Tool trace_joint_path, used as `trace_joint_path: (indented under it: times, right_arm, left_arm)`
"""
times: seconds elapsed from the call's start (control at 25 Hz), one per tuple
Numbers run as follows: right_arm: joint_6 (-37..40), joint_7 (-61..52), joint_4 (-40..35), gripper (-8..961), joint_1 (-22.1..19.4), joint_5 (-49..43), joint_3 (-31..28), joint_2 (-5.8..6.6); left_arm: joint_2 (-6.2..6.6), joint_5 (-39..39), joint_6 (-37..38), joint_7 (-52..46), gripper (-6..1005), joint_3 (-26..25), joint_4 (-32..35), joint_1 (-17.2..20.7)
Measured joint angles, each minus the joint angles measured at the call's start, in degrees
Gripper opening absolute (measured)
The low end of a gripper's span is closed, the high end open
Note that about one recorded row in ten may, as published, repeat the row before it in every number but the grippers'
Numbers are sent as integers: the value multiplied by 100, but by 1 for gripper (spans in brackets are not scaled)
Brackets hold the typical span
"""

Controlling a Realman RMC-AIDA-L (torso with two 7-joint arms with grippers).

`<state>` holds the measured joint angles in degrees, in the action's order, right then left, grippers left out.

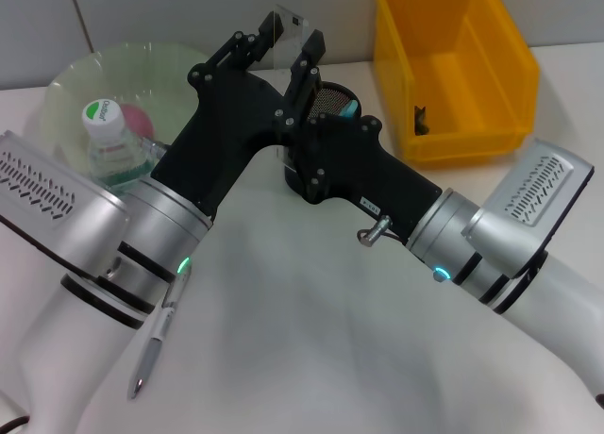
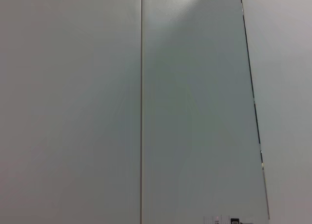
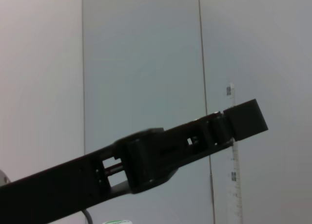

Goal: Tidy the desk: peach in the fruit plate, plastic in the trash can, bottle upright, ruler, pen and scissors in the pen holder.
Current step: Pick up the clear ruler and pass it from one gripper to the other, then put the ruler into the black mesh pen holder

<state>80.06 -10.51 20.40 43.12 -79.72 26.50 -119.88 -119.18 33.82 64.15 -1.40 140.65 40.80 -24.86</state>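
My left gripper reaches over the black mesh pen holder and its fingertips sit at the edges of the clear ruler, which stands upright. The ruler fills the left wrist view and shows in the right wrist view beside a left finger. My right gripper is closed on the lower part of the ruler, its fingers hidden. A teal scissors handle sticks out of the holder. The pen lies on the table by my left arm. The bottle stands upright. The pink peach is in the plate. Some plastic shows.
A yellow bin stands at the back right next to the pen holder. The wall is close behind the plate and the bin. Both arms cross over the middle of the white table.
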Motion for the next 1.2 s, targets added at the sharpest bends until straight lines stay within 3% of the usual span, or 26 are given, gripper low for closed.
trace_joint_path:
  times: [0.44, 0.88, 0.96, 1.2]
  right_arm:
    - [-9, -8, -2, 23, 12, 0, -35, 0]
    - [33, -18, -62, 44, -121, 0, -181, 1]
    - [99, -31, -149, 47, -191, 2, -264, 30]
    - [265, -433, -616, 58, -301, 26, -278, 50]
  left_arm:
    - [1, -43, 47, -70, 422, 59, -37, 17]
    - [3, -42, 56, -76, 686, 27, -8, 95]
    - [17, -43, 59, -92, 807, 21, -3, 152]
    - [82, -484, 42, -644, 802, -122, -55, 351]
